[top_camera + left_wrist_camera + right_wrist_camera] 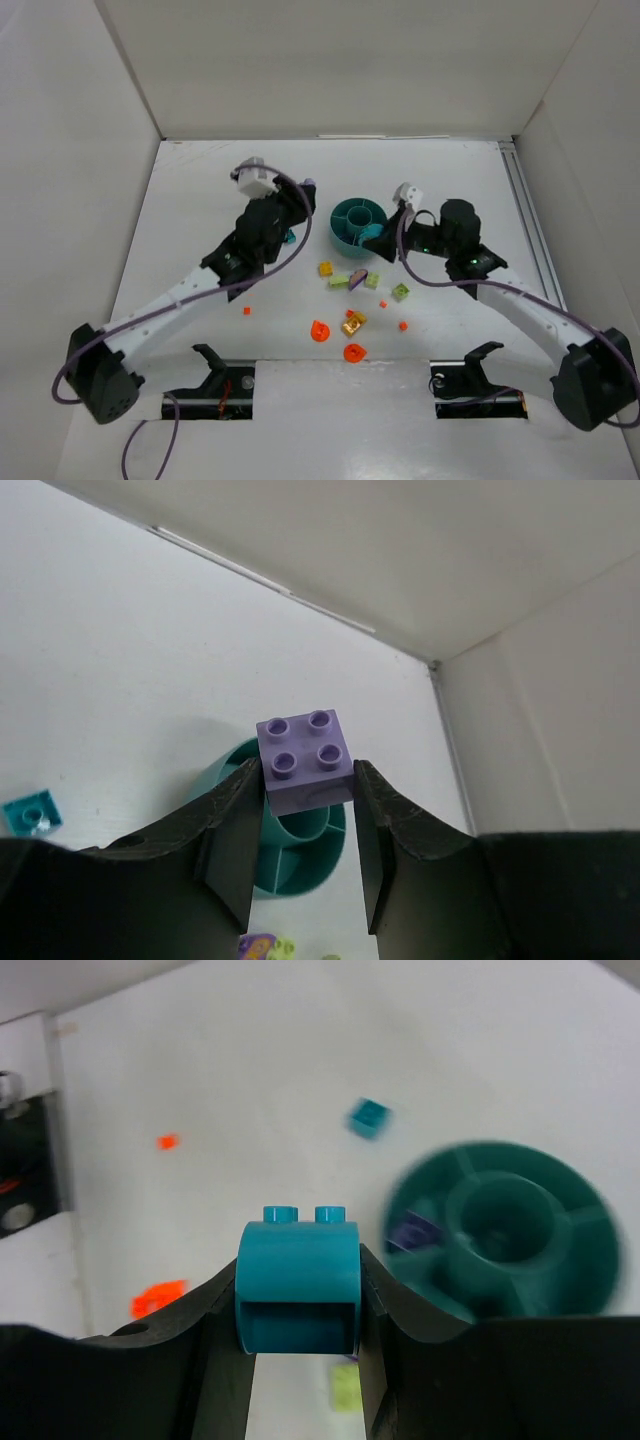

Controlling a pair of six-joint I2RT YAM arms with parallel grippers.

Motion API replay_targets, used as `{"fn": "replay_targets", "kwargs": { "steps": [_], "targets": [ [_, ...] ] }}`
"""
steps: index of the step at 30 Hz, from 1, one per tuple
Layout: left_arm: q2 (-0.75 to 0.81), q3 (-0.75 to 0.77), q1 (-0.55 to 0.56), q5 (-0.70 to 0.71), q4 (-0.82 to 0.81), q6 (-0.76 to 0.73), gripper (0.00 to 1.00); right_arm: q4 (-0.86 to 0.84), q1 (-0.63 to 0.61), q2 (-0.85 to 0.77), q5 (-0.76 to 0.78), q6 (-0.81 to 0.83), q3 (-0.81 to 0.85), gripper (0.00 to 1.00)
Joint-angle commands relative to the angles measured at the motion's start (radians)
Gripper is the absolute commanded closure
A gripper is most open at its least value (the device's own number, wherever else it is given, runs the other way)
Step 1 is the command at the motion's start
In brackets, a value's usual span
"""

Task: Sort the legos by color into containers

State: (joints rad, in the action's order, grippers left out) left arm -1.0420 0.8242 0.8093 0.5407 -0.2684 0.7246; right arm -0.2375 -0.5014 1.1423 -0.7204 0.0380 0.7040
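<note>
Looking through your right wrist view, the teal dish [585,1260] is blurred, its contents unreadable. Your right claw [298,1260] clamps a turquoise arched lego [298,1285] beside it. Your left claw [307,780] grips a purple four-stud lego [305,752] high off the worktop [120,680], half hiding the dish.
</note>
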Motion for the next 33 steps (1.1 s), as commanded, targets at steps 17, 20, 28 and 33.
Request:
{"fn": "replay_targets", "kwargs": {
  "steps": [17, 20, 28, 33],
  "targets": [
    [-0.504, 0.377, -0.122, -0.596, 0.299, -0.168, 1.00, 0.587, 0.388, -0.237, 0.366, 0.309, 0.152, 1.00],
    [-0.529, 0.398, -0.113, -0.585, 0.311, -0.159, 1.00, 0.587, 0.408, -0.213, 0.334, 0.318, 0.152, 1.00],
    [-0.552, 0.411, -0.113, -0.553, 0.348, -0.159, 0.96, 0.587, 0.408, -0.222, 0.320, 0.327, 0.143, 1.00],
    [-0.552, 0.400, -0.113, -0.532, 0.357, -0.159, 0.88, 0.578, 0.408, -0.231, 0.340, 0.327, 0.134, 1.00]
  ]
}}
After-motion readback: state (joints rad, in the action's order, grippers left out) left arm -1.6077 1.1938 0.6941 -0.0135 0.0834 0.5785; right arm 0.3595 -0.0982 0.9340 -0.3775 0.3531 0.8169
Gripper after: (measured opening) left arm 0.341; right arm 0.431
